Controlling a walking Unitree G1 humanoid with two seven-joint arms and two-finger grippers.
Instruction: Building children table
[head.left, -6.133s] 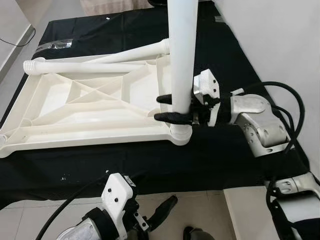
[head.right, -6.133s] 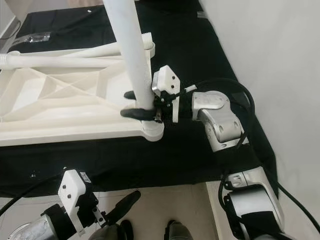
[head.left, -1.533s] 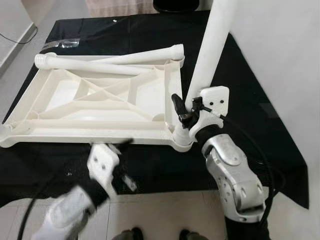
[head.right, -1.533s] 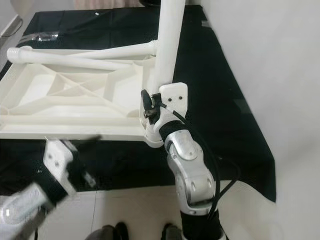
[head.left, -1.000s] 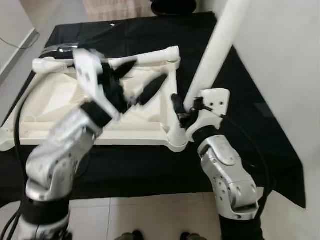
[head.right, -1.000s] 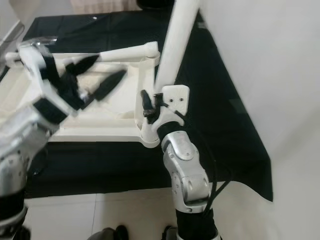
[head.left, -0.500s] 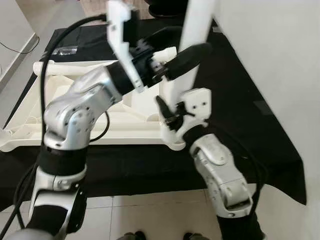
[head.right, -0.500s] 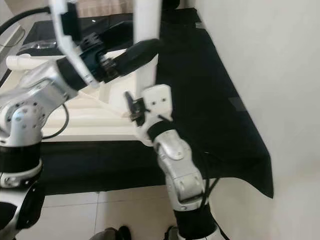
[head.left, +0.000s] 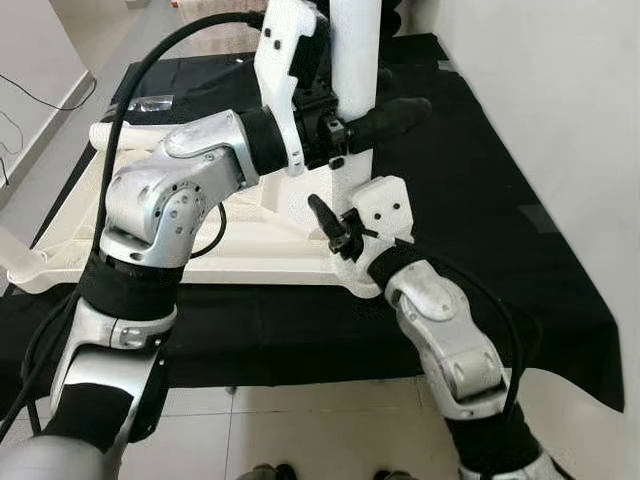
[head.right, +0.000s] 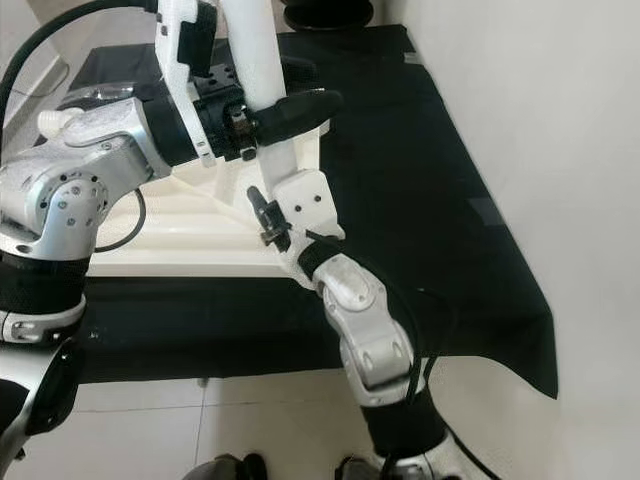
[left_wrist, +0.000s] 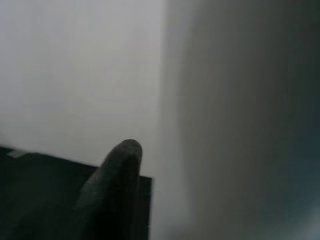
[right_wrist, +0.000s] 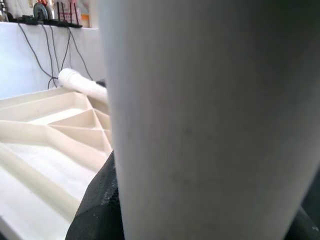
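The white table top (head.left: 200, 268) lies upside down on a black cloth. A white table leg (head.left: 355, 50) stands upright at its near right corner. My right gripper (head.left: 340, 228) is shut on the leg just above the corner socket; in the right wrist view the leg (right_wrist: 200, 125) is pressed between the black fingers (right_wrist: 95, 210). My left gripper (head.left: 360, 115) reaches across from the left and straddles the leg higher up, open, one finger in front and one behind. In the left wrist view a finger (left_wrist: 117, 185) stands a little apart from the leg (left_wrist: 240, 125).
Two loose white legs (head.right: 55, 120) lie along the far edge of the table top. The black cloth (head.left: 480, 200) runs up to a white wall (head.left: 560, 100) on the right. Tiled floor (head.left: 300, 420) is at the near side, and a cable (head.left: 20, 100) lies at the far left.
My left arm has swung up from the floor side and across the table top, ending with its gripper around the upright leg. The right gripper keeps its hold at the base.
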